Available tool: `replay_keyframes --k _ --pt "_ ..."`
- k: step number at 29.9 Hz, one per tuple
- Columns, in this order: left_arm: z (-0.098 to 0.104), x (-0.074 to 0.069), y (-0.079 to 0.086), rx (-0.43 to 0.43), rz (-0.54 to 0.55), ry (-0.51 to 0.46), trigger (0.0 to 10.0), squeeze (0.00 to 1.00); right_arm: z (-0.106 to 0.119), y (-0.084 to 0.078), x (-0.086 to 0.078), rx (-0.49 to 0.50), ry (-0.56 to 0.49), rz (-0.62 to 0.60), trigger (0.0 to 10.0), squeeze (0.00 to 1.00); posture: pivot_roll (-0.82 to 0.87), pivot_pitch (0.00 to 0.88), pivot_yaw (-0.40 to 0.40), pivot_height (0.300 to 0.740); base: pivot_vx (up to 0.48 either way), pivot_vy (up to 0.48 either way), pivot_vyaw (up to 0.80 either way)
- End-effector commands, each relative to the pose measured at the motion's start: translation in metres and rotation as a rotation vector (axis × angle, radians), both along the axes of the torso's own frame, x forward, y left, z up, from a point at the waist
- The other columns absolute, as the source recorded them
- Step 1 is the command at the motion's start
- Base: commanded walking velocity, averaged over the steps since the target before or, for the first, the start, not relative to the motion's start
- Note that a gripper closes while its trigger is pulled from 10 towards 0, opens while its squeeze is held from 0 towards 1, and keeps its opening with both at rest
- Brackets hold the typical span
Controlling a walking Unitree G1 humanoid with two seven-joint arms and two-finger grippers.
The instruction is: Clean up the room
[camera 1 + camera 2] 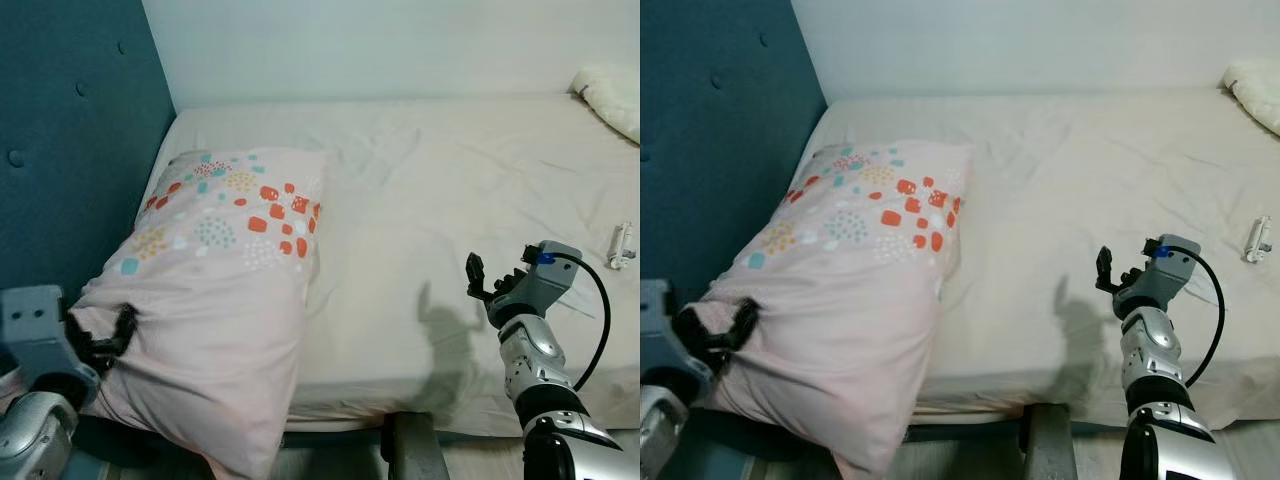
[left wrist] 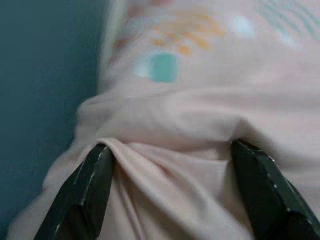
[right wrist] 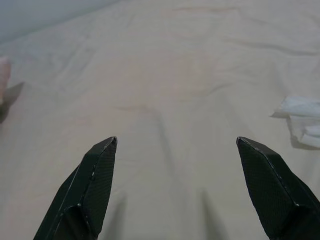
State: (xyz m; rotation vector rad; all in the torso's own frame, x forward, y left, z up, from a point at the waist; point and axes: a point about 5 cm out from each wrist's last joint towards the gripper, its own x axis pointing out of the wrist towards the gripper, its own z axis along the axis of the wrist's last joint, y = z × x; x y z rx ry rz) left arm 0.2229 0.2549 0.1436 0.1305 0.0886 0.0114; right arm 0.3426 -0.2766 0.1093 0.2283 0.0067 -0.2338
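Left gripper [image 1: 100, 335] open, pressing against the near corner of the pink patterned pillow [image 1: 215, 290], which overhangs the bed [image 1: 450, 190] front-left edge. Right gripper [image 1: 490, 280] open, hovering over bare sheet near the front edge. Small white object [image 1: 621, 245] by the right edge.

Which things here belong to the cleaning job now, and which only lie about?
In the job:
- pink pillow, its corner pressed by the open left gripper
- bed

Lying about:
- small white object
- white fluffy thing
- right gripper, open above the sheet
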Motion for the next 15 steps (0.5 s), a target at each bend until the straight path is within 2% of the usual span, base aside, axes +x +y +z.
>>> replay_keyframes --k 1,2,3,4,6,7,8,9,10,11,14,15 --pt "0.003 -0.001 -0.009 0.072 -0.082 0.011 10.0 1.0 -0.002 0.0 -0.001 0.002 0.016 0.002 10.0 0.0 0.05 0.122 0.002 0.54 0.0 0.0 0.0" --pt "0.004 -0.001 -0.014 0.123 -0.143 0.032 10.0 1.0 -0.002 0.0 -0.001 0.002 0.017 0.003 10.0 0.0 0.05 0.122 0.002 0.54 0.0 0.0 0.0" --pt "0.006 -0.003 -0.026 0.236 -0.289 0.07 10.0 1.0 -0.002 0.001 0.0 0.002 0.018 0.006 10.0 0.0 0.06 0.122 -0.001 0.54 0.0 0.0 0.0" --pt "0.006 -0.003 -0.026 0.236 -0.289 0.07 10.0 1.0 -0.002 0.001 0.0 0.002 0.018 0.006 10.0 0.0 0.06 0.122 -0.001 0.54 0.0 0.0 0.0" --pt "0.006 -0.009 -0.037 0.368 -0.466 0.145 10.0 1.0 -0.002 0.001 0.0 0.003 0.019 0.008 10.0 0.0 0.06 0.122 -0.001 0.54 0.0 0.0 0.0" --pt "0.006 -0.009 -0.037 0.368 -0.466 0.145 10.0 1.0 -0.002 0.001 0.0 0.003 0.019 0.008 10.0 0.0 0.06 0.122 -0.001 0.54 0.0 0.0 0.0" --pt "0.004 -0.015 -0.041 0.409 -0.556 0.201 10.0 1.0 -0.002 0.001 0.0 0.002 0.02 0.009 10.0 0.0 0.06 0.119 -0.002 0.54 0.0 0.0 0.0" --pt "0.003 -0.02 -0.042 0.442 -0.624 0.255 10.0 0.53 -0.003 0.001 0.0 0.002 0.02 0.008 10.0 0.0 0.05 0.12 0.001 0.54 0.0 0.0 0.0" --pt "0.002 -0.028 -0.041 0.532 -0.721 0.332 10.0 0.0 -0.003 0.001 0.0 0.002 0.02 0.006 10.0 0.0 0.05 0.12 0.002 0.54 0.0 0.0 0.0" --pt "0.002 -0.028 -0.041 0.532 -0.721 0.332 10.0 0.0 -0.003 0.001 0.0 0.002 0.02 0.006 10.0 0.0 0.05 0.12 0.002 0.54 0.0 0.0 0.0" --pt "0.004 -0.036 -0.035 0.619 -0.791 0.407 10.0 0.0 -0.003 0.0 -0.001 0.003 0.021 0.003 10.0 0.0 0.05 0.119 0.002 0.54 0.0 0.0 0.0" --pt "0.012 -0.034 -0.038 0.584 -0.797 0.372 10.0 0.0 -0.004 0.0 -0.001 0.003 0.022 0.002 10.0 0.0 0.05 0.12 0.003 0.54 0.0 0.0 0.0"
